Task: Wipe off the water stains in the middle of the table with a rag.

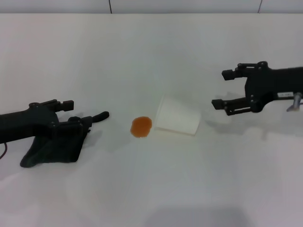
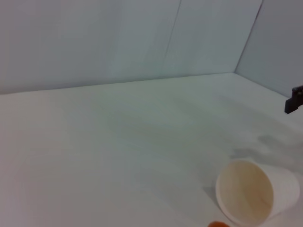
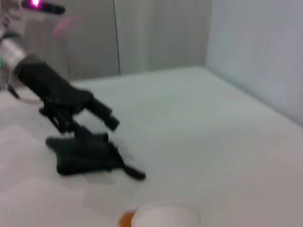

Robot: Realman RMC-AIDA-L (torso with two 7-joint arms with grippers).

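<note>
Head view, lower left: left pincer (image 1: 80, 113) spread over rag (image 1: 54, 149) on worktop (image 1: 151, 56) — soft, light, limp. Best pinched mid-fold, away from the thin corner — right pincer (image 1: 226, 90) spread, moving at right.

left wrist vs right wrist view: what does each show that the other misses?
Left wrist only: the inside of the tipped paper cup, its mouth facing the camera, and a dark tip of the right hand at the frame edge.

Right wrist only: the left hand with its fingers spread, low over the rag that lies on the table.

Both: the cup on its side, a sliver of the water stains beside it, and the white tabletop.
</note>
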